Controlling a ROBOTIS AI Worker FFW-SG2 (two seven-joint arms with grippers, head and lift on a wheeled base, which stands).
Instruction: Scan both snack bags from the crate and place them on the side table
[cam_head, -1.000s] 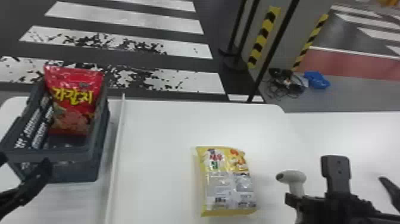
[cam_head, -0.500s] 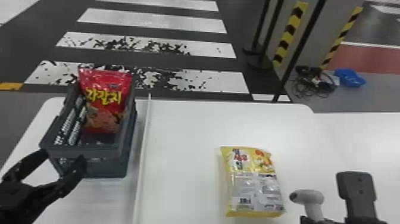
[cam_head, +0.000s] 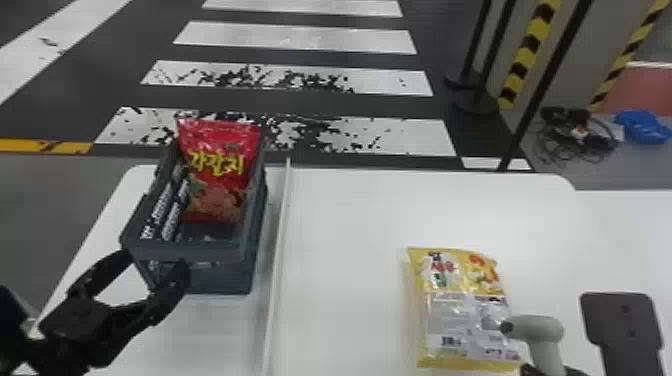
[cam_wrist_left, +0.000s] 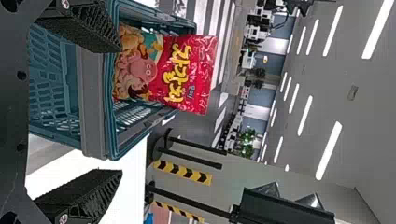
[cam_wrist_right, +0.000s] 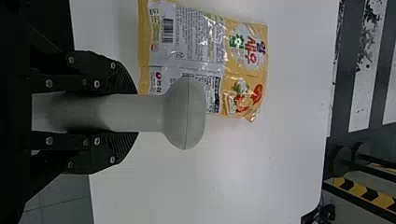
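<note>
Head view gives me the red snack bag (cam_head: 215, 172) standing in the crate (cam_head: 187, 251) at centre left of the frame and the yellow snack bag (cam_head: 457, 305) flat on the table (cam_head: 350, 225), lower right. I have the left tool (cam_head: 156, 265) by the crate, fingers apart, and the right tool (cam_head: 550, 370), bottom right, clamped on the grey scanner (cam_head: 537, 327).

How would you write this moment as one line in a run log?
left gripper: open near crate | red bag: upright in crate | yellow bag: lying on table | right gripper: holding scanner
</note>
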